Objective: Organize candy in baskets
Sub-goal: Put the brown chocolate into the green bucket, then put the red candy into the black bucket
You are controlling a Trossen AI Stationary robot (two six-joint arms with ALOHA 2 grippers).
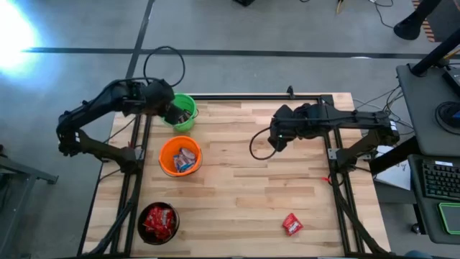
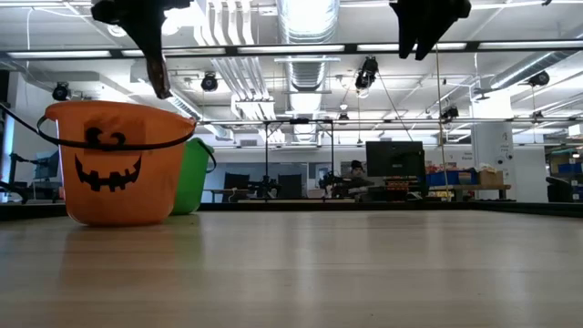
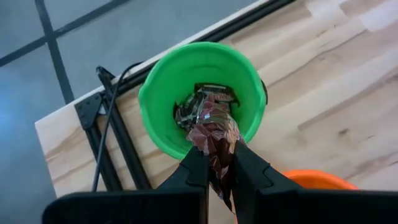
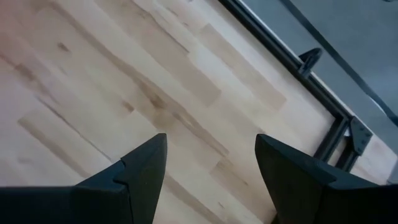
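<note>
Three baskets: round plastic buckets are set along the left side of the wooden table (image 1: 244, 180); green bucket (image 1: 185, 113) at the far corner, orange bucket (image 1: 180, 156) just in front of it, black bucket (image 1: 158, 222) near the front edge.
Held candy: a crinkled dark brown wrapper (image 3: 214, 140), glossy and creased, is pinched between the left gripper (image 3: 217, 163)'s two dark fingers, directly above the green bucket's mouth.
Green bucket contents: more crumpled dark wrappers (image 3: 202, 106) are seen at the bottom; the wall is smooth and bright.
Orange bucket: a black jack-o'-lantern face and a thin dark handle are shown in the low view; blue-and-white wrappers (image 1: 185, 160) are piled inside.
Black bucket: red shiny wrappers (image 1: 158, 219) are heaped inside.
Loose candy: one red wrapped sweet (image 1: 292, 224) lies flat on the boards near the front right, well apart from all buckets.
Left gripper: jaws narrowed onto the brown wrapper.
Right gripper (image 1: 274, 139): held above bare planks near the table's middle, jaws spread wide, nothing between them.
Table: pale jointed wood strips, black metal frame (image 1: 345, 188); possibly butcher-block, though the grain is hard to judge.
</note>
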